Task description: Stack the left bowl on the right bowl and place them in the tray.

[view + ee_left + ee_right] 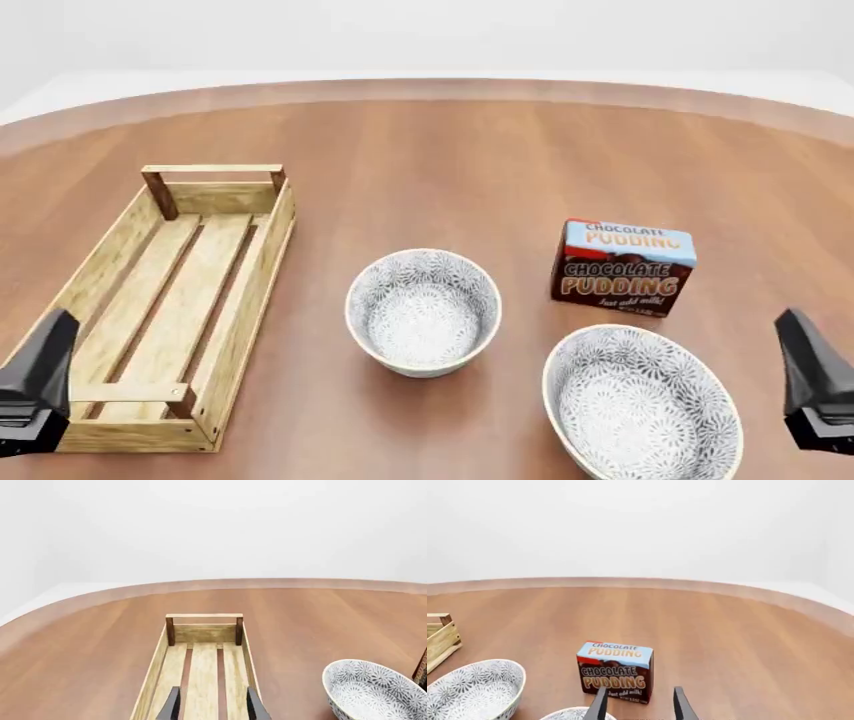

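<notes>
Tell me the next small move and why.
Probably bring the left gripper from above the tray toward the left bowl: both bowls sit apart on the table, unstacked, the right bowl beside the pudding box, and both grippers are open and empty.

A round wooden table [441,150] carries the tray [254,290] at left, the left bowl [424,312] centre, the right bowl [641,405] lower right, and a chocolate pudding box [625,268] right of centre.

You've got bright, even light in all three views, no glare anywhere. Shadows are super soft, just faint dark patches on the desk [441,160] under the bowls and the pudding box [623,267]. Everything's sharp edge to edge, its lettering reads fine, no blur or warping
</notes>
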Robot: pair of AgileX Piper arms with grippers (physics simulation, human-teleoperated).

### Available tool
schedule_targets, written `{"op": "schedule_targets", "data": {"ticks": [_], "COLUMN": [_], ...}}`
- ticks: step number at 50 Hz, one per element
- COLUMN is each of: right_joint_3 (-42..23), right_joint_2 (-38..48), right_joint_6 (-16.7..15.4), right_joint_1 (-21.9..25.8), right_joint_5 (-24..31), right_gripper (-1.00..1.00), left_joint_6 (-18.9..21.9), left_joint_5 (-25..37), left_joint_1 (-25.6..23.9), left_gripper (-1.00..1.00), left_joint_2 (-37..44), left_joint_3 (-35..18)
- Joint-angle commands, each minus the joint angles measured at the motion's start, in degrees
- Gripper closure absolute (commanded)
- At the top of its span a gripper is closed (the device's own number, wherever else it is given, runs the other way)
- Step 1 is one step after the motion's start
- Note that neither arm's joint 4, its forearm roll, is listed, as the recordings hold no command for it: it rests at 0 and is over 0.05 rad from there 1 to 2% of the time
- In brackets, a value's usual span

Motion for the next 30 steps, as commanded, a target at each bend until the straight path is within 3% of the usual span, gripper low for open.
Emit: {"op": "schedule_targets", "data": {"ticks": [1,5,8,10,16,26,30], "right_joint_3": [-0.4,-2.63,-4.39,-6.55,-14.5,-32.46,-37.5], "right_joint_2": [2.67,-0.03,1.29,1.63,20.63,41.97,48.22], "right_joint_6": [0.38,2.06,0.37,0.95,-0.15,0.6,0.88], "right_joint_1": [-1.11,-1.43,-2.74,-1.6,3.49,14.72,17.1], "right_joint_5": [-1.19,2.45,3.43,4.98,0.47,5.7,8.03], "right_gripper": [-1.0,-1.0,-1.0,-1.0,-1.0,-1.0,-1.0], "left_joint_6": [0.0,0.0,0.0,0.0,0.0,0.0,0.0], "left_joint_5": [0.0,0.0,0.0,0.0,0.0,0.0,0.0], "left_joint_1": [0.0,0.0,0.0,0.0,0.0,0.0,0.0], "left_gripper": [-1.0,-1.0,-1.0,-1.0,-1.0,-1.0,-1.0], "left_joint_2": [0.0,0.0,0.0,0.0,0.0,0.0,0.0], "left_joint_3": [0.0,0.0,0.0,0.0,0.0,0.0,0.0]}}
